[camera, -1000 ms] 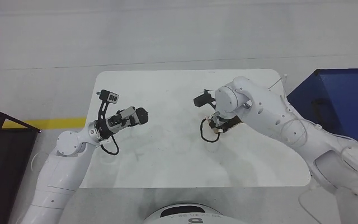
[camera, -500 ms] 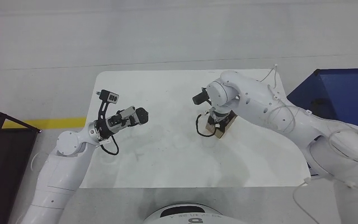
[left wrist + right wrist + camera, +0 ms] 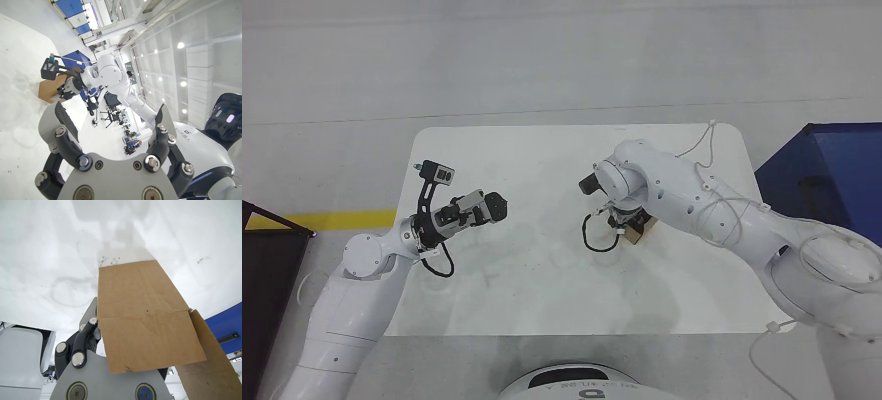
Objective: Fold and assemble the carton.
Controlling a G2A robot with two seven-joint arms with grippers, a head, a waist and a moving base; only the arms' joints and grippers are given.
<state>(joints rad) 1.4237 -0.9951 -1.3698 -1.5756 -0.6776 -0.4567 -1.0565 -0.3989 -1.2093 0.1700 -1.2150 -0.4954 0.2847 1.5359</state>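
One carton (image 3: 143, 313), one table (image 3: 542, 290), one blue bin (image 3: 832, 175), and two pincers: left pincer (image 3: 110, 106), right pincer (image 3: 60, 95).

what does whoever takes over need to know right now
Left gripper: open, empty, above the left part of the table.
Right gripper: closing on the carton, right of the table's centre, its far edge down at the tabletop.
Under way: gripping the carton by one panel.
Left: carton not yet assembled, one flap loose; fold and close it, probably with the left gripper's help.

- carton (image 3: 143, 313): plain brown cardboard, not yet boxed, creased panel, one side flap bent away
- one edge on worktop (image 3: 56, 247), right of centre
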